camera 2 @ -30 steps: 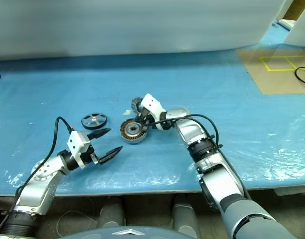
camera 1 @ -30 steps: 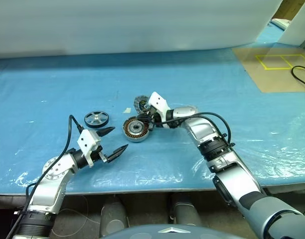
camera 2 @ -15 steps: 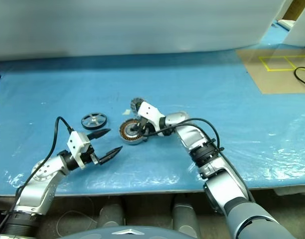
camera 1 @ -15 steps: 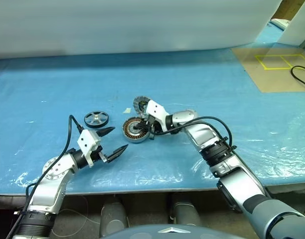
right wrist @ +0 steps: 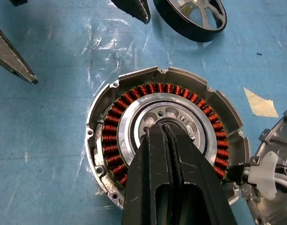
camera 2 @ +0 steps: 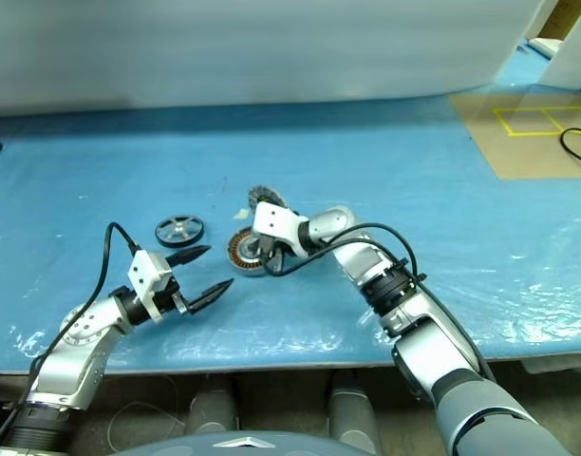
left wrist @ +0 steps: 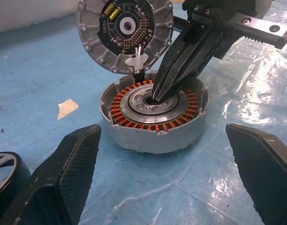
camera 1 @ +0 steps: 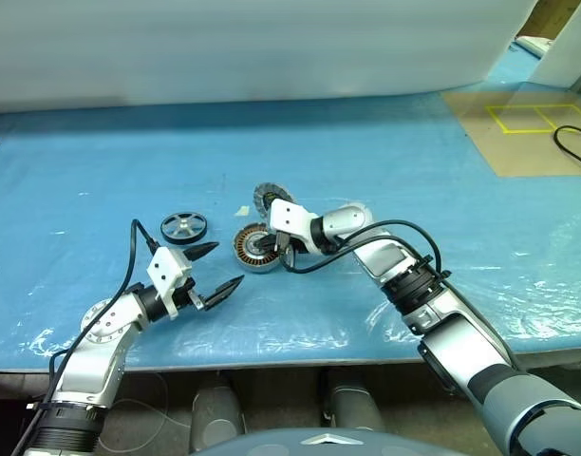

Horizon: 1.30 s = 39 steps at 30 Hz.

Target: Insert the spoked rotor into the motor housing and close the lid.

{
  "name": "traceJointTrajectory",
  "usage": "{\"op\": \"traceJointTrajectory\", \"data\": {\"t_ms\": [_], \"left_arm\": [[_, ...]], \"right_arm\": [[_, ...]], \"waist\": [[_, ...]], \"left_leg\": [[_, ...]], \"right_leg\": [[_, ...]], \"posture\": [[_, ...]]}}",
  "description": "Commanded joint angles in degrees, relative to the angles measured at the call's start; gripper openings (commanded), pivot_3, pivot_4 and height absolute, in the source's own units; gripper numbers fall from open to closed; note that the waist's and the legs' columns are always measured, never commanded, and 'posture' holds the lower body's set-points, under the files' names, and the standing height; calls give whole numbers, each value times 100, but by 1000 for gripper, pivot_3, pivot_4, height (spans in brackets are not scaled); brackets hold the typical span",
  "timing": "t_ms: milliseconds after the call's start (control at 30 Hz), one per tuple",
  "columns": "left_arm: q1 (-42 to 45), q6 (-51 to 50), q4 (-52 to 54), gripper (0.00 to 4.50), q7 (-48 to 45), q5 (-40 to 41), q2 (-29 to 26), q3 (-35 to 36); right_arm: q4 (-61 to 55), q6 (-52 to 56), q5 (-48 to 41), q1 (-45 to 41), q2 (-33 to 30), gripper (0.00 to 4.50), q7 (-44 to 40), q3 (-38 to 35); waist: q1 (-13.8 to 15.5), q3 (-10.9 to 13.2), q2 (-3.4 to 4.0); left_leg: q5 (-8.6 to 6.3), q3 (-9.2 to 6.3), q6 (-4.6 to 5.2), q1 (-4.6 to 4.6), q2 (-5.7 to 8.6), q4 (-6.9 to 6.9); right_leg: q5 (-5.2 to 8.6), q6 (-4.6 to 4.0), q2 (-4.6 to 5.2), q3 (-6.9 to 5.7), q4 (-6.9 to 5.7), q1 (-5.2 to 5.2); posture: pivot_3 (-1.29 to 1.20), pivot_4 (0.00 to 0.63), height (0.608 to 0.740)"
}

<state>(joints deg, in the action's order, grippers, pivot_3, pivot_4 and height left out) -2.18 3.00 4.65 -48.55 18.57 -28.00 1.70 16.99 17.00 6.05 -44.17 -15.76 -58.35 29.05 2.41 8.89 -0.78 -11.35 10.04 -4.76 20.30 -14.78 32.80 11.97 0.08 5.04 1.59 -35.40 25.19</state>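
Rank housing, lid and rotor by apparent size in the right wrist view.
1. Housing: largest, fully in frame.
2. Rotor: smaller, but farther from the camera and cropped.
3. Lid: a sliver at the frame edge, so its rank is unsure.

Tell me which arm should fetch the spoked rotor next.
Left, probably. The left gripper is open and empty, close to the spoked rotor lying on the blue sheet. The right gripper is shut, its tips at the central hole of the motor housing, farther from the rotor.
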Motion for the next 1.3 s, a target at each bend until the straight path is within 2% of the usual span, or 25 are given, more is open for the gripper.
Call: {"op": "traceJointTrajectory", "data": {"t_ms": [33,267,533,1000,1133,1300], "left_arm": [[10,0,99,4500,-2,-13,-21,-4],[-7,-9,105,4500,-6,16,-26,37],[-30,4,60,4500,48,191,96,155],[-548,-191,369,4500,328,705,326,637],[-543,-499,613,4500,263,962,67,905],[-80,-1341,638,4500,33,1316,-744,1209]], "right_arm": [[85,-163,266,-22,-28,27,60,171],[407,89,-348,-155,292,27,327,-666],[540,-379,-845,-99,453,27,362,-1280],[-168,-868,-1125,564,194,27,-73,-1306],[-263,-916,-1143,612,25,27,-252,-1282],[-436,-802,-1220,712,-152,27,-509,-1234]], "waist": [[-2,0,0],[-2,0,0],[-4,0,0],[0,0,0],[1,1,-1],[6,1,-1]], "left_leg": [[0,0,0,0,0,0],[0,0,0,-3,0,0],[0,0,0,11,-1,0],[-2,0,3,14,-1,1],[-7,0,13,13,-2,0],[-7,0,13,12,-2,1]], "right_leg": [[0,0,0,0,0,0],[0,0,-1,2,-5,1],[0,0,-2,-1,0,10],[0,0,-1,0,1,11],[0,0,-1,-1,1,11],[0,0,-3,-2,-2,11]], "posture": [[0,150,740],[0,150,740],[0,150,740],[0,150,740],[0,150,740],[0,150,740]]}}
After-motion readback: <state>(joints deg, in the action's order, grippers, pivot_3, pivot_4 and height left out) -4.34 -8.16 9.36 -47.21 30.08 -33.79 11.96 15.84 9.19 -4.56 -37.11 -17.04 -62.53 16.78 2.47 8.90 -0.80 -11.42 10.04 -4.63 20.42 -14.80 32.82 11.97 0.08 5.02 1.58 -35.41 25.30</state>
